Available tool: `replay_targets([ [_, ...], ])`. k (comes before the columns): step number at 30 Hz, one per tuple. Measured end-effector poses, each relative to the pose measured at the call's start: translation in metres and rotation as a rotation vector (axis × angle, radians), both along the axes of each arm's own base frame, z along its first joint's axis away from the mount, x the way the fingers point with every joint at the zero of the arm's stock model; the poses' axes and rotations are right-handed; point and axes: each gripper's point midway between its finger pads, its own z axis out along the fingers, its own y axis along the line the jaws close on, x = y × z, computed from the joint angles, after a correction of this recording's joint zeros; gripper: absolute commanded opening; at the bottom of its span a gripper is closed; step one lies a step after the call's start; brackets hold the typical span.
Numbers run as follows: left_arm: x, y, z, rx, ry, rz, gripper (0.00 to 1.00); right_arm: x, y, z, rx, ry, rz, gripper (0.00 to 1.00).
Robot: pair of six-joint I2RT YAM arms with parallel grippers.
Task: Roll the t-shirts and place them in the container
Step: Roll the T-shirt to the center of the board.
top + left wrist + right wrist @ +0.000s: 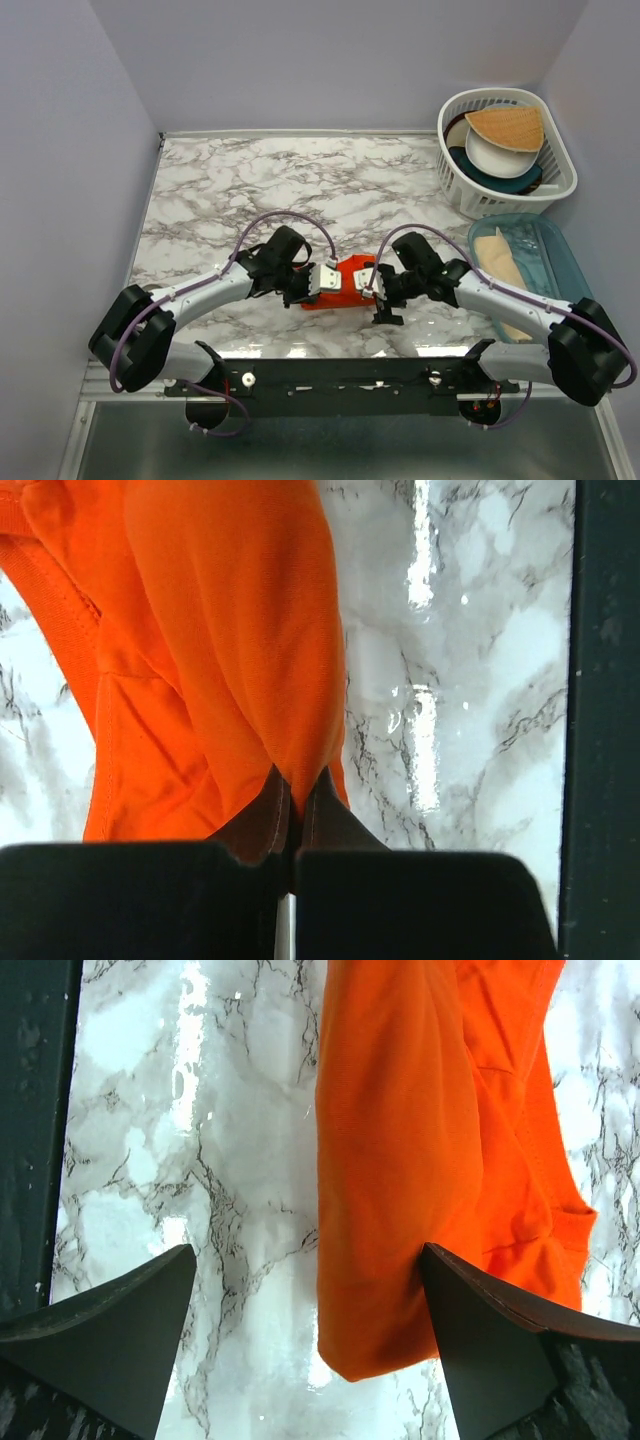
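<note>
The roll is starting: the left pincer (297,792) is pinching the t-shirt (230,630) edge, while the right pincer (308,1252) is hovering spread over the opposite end, probably needing closure next.

Orange-red t-shirt (345,284) with only its near edge turned over, lying on marble near front edge, centre.

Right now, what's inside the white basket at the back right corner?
The white basket holds a tan fan-shaped piece lying on top of a white dish, with a dark teal dish beneath. Anything lower down is covered by them.
</note>
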Motion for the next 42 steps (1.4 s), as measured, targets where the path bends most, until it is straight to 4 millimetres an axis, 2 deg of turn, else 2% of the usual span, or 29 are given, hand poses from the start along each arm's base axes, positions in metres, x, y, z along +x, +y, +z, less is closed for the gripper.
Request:
replay_targets([
  [7, -0.009, -0.004, 0.011, -0.07, 0.138, 0.017, 0.0, 0.007, 0.001, -0.003, 0.001, -0.052, -0.002, 1.0],
  [13, -0.015, -0.004, 0.015, -0.099, 0.195, 0.018, 0.0, 0.012, 0.009, -0.016, -0.035, -0.074, 0.008, 1.0],
  [15, -0.016, -0.003, 0.015, -0.105, 0.207, 0.018, 0.0, 0.015, 0.01, -0.022, -0.053, -0.087, 0.004, 0.94],
  [18, -0.017, -0.002, 0.016, -0.108, 0.221, 0.019, 0.0, 0.021, 0.013, -0.023, -0.061, -0.115, -0.003, 0.66],
  [19, -0.018, -0.002, 0.016, -0.109, 0.226, 0.016, 0.0, 0.024, 0.014, -0.023, -0.065, -0.121, -0.005, 0.24],
  [20, -0.019, -0.001, 0.015, -0.106, 0.235, 0.012, 0.0, 0.027, 0.016, -0.021, -0.067, -0.124, -0.007, 0.01],
  [26, -0.021, 0.005, 0.013, -0.094, 0.252, -0.001, 0.0, 0.041, 0.027, -0.016, -0.081, -0.117, -0.017, 0.01],
  [31, -0.02, 0.01, 0.017, -0.086, 0.263, 0.001, 0.0, 0.026, 0.024, -0.011, -0.136, -0.021, 0.053, 0.01],
  [35, -0.014, 0.012, 0.031, -0.058, 0.307, -0.009, 0.0, 0.015, 0.018, -0.001, -0.182, 0.092, 0.104, 0.01],
  [42, -0.012, 0.018, 0.034, -0.028, 0.397, -0.014, 0.0, 0.014, 0.014, 0.001, -0.219, 0.307, 0.153, 0.01],
])
